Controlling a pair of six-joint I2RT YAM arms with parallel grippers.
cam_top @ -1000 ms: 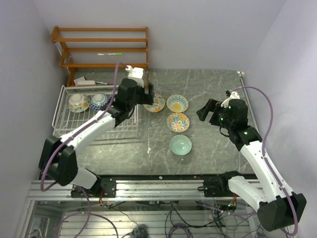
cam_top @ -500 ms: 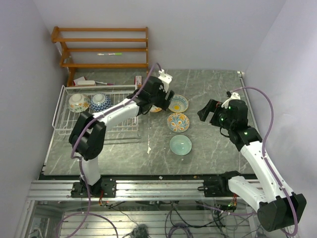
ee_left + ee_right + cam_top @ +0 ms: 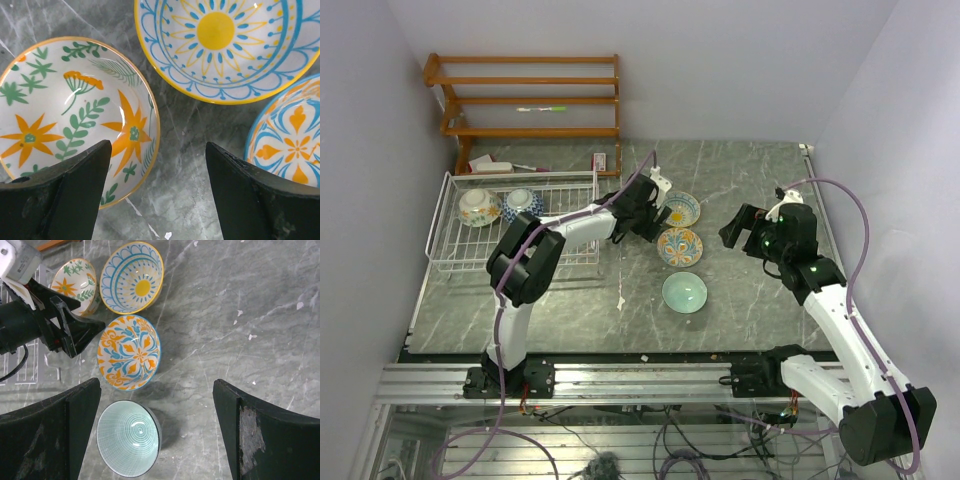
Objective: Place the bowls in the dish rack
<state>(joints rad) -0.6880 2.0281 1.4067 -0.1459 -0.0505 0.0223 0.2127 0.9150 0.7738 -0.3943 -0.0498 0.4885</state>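
The left pincer (image 3: 157, 155) has its 2 fingers spread wide and grips nothing. It hangs low over the bench (image 3: 750, 170). In the left wrist view its left finger overlaps the rim of the leaf-and-flower bowl (image 3: 75, 115); whether it touches that rim cannot be told. Its right finger sits just beside the orange-and-blue bowl (image 3: 290, 145). The sun-pattern bowl (image 3: 220, 45) lies just beyond the gap between the fingers.

The right pincer (image 3: 157, 390) is also spread wide and empty, raised above the bench to the right of the bowls. The pale teal bowl (image 3: 128, 438) shows between its fingers in the right wrist view, untouched.

The dish rack (image 3: 470, 245) stands at the left of the bench and holds 2 bowls side by side at its far end: a cream-and-orange bowl (image 3: 479, 207) and a blue-patterned bowl (image 3: 521, 203). The other 4 bowls sit upright on the bench, right of the rack, close together.
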